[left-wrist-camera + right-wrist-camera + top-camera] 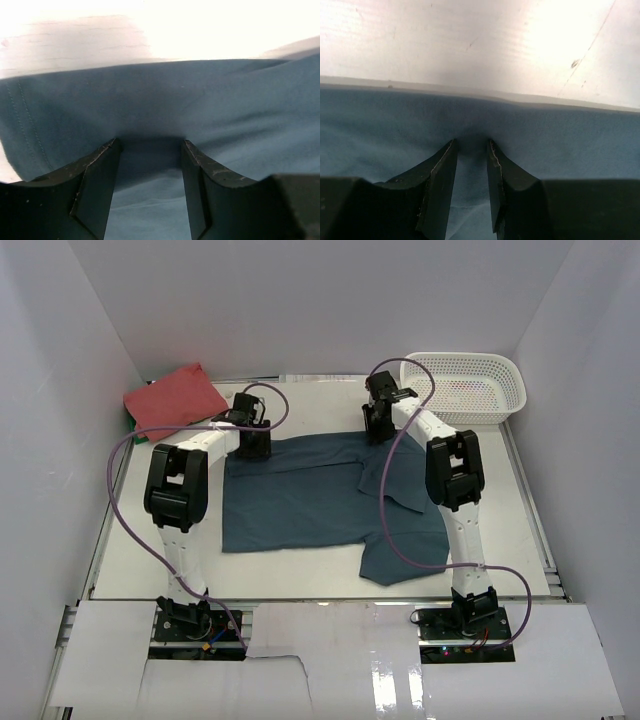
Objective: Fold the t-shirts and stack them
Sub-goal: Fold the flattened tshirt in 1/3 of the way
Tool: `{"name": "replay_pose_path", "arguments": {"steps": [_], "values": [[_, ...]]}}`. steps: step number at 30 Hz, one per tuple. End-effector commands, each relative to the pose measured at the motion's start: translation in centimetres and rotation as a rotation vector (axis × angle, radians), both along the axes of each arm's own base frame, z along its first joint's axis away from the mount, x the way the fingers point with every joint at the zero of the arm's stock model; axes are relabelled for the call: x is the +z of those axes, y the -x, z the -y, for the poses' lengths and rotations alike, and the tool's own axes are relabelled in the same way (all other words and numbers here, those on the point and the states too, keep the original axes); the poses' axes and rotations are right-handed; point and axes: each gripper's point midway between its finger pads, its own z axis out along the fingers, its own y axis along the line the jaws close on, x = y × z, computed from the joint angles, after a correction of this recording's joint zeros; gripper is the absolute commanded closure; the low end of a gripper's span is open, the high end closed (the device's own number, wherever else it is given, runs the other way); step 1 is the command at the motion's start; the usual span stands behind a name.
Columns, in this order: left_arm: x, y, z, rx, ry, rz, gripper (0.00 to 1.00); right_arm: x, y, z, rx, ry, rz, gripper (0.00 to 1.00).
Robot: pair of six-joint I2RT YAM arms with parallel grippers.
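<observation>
You see the dark teal t-shirt [300, 500] lying spread on the table [300, 578]. Both claws are open at its far edge: the left gripper [252, 447] half apart around a fold, the right gripper [378, 428] narrow. The coral-red t-shirt [175, 400] lies at the far left corner.

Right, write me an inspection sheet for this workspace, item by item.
Surface: white table, no spills seen.
Job's things: teal-blue t-shirt spread mid-table, right side partly folded over; coral-red t-shirt folded at far left corner.
Clutter: white basket at far right corner.
Grippers: left gripper and right gripper at the teal shirt's far edge, fingers part open on cloth.
Cables: purple cables loop from both arms; the right one crosses the shirt.
Surroundings: white walls on three sides; nothing else seen.
</observation>
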Motion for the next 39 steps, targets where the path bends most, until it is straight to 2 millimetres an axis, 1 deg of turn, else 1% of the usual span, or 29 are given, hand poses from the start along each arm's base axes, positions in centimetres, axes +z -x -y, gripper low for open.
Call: {"name": "replay_pose_path", "arguments": {"steps": [1, 3, 4, 6, 7, 9, 10, 11, 13, 17, 19, 21, 22, 23, 24, 25, 26, 27, 29, 30, 31, 32, 33, 34, 35, 36, 37, 38, 39], "values": [[0.0, -1.3, -2.1, 0.068, -0.052, 0.002, 0.37, -2.5, -1.3, 1.8, -0.040, 0.016, -0.017, 0.64], [-0.8, -2.1, -2.3, 0.068, -0.060, -0.010, 0.37, -2.1, -2.2, 1.7, -0.040, -0.014, -0.002, 0.64], [-0.2, -3.2, -2.2, 0.071, -0.061, 0.012, 0.37, -2.3, -2.4, 1.7, -0.040, -0.021, -0.001, 0.64], [-0.3, -3.9, -2.5, 0.075, -0.068, 0.007, 0.37, -1.9, -3.4, 1.4, -0.039, -0.047, 0.027, 0.63], [-1.1, -4.2, -2.5, 0.074, -0.070, -0.007, 0.37, -2.1, -3.6, 1.2, -0.033, -0.066, 0.028, 0.63], [-0.7, -5.5, -2.6, 0.079, -0.063, 0.013, 0.37, -1.8, -4.5, 0.8, -0.031, -0.093, 0.049, 0.63], [-1.5, -5.6, -2.8, 0.080, -0.066, -0.003, 0.37, -2.2, -4.6, 0.7, -0.033, -0.101, 0.042, 0.63], [-0.9, -6.6, -2.7, 0.080, -0.059, 0.015, 0.37, -2.1, -5.0, 0.7, -0.035, -0.108, 0.047, 0.63], [-1.6, -7.0, -3.1, 0.093, -0.053, -0.003, 0.37, -1.9, -5.6, 0.4, -0.031, -0.125, 0.064, 0.62], [-0.9, -8.0, -3.2, 0.099, -0.042, 0.013, 0.37, -0.4, -6.3, -0.3, -0.011, -0.179, 0.096, 0.60], [-0.5, -8.0, -3.5, 0.111, -0.053, 0.017, 0.37, 1.5, -6.9, -0.4, -0.008, -0.193, 0.132, 0.58], [0.8, -8.0, -3.9, 0.128, -0.062, 0.038, 0.36, 3.3, -7.1, -0.6, 0.006, -0.208, 0.164, 0.55], [1.4, -8.0, -4.1, 0.138, -0.061, 0.045, 0.36, 5.3, -7.2, -0.6, 0.009, -0.218, 0.194, 0.52], [3.2, -8.2, -4.1, 0.143, -0.057, 0.077, 0.33, 6.5, -7.3, -0.7, 0.013, -0.225, 0.221, 0.48], [4.3, -8.3, -4.4, 0.153, -0.062, 0.098, 0.32, 9.4, -7.3, -0.7, 0.023, -0.237, 0.272, 0.47], [5.5, -8.3, -4.5, 0.164, -0.064, 0.118, 0.30, 10.4, -7.1, -0.7, 0.028, -0.242, 0.290, 0.46], [7.9, -8.4, -4.8, 0.174, -0.064, 0.159, 0.29, 11.9, -7.2, -0.7, 0.033, -0.250, 0.323, 0.43], [9.7, -8.5, -5.6, 0.206, -0.098, 0.183, 0.28, 15.1, -6.9, -0.6, 0.046, -0.261, 0.377, 0.41], [12.7, -8.2, -6.8, 0.273, -0.128, 0.216, 0.28, 17.7, -6.2, -0.4, 0.059, -0.263, 0.417, 0.34], [15.4, -7.4, -7.8, 0.316, -0.154, 0.240, 0.28, 21.0, -5.4, -0.1, 0.071, -0.261, 0.476, 0.31], [16.6, -7.0, -7.8, 0.332, -0.143, 0.255, 0.28, 22.4, -4.7, 0.2, 0.081, -0.251, 0.498, 0.28], [17.7, -6.4, -7.9, 0.336, -0.133, 0.267, 0.28, 22.0, -3.7, 0.8, 0.075, -0.223, 0.482, 0.27], [20.6, -5.2, -7.9, 0.340, -0.107, 0.315, 0.28, 25.1, -2.1, 1.3, 0.080, -0.221, 0.535, 0.26], [19.4, -3.7, -7.7, 0.329, -0.095, 0.276, 0.28, 25.8, -0.9, 1.4, 0.087, -0.215, 0.543, 0.24], [19.7, -2.6, -7.6, 0.345, -0.071, 0.277, 0.28, 26.0, 0.3, 1.6, 0.089, -0.215, 0.539, 0.23], [22.0, -1.1, -7.7, 0.350, -0.041, 0.329, 0.28, 25.9, 2.8, 2.8, 0.065, -0.194, 0.529, 0.22], [21.9, 0.0, -7.7, 0.350, -0.030, 0.328, 0.28, 25.5, 4.3, 3.0, 0.043, -0.206, 0.510, 0.21], [18.6, 2.1, -7.9, 0.351, -0.039, 0.259, 0.28, 24.6, 5.8, 3.2, 0.036, -0.215, 0.483, 0.21], [20.5, 3.3, -7.9, 0.366, 0.007, 0.322, 0.28, 22.8, 8.7, 3.8, 0.031, -0.217, 0.439, 0.21]]}}
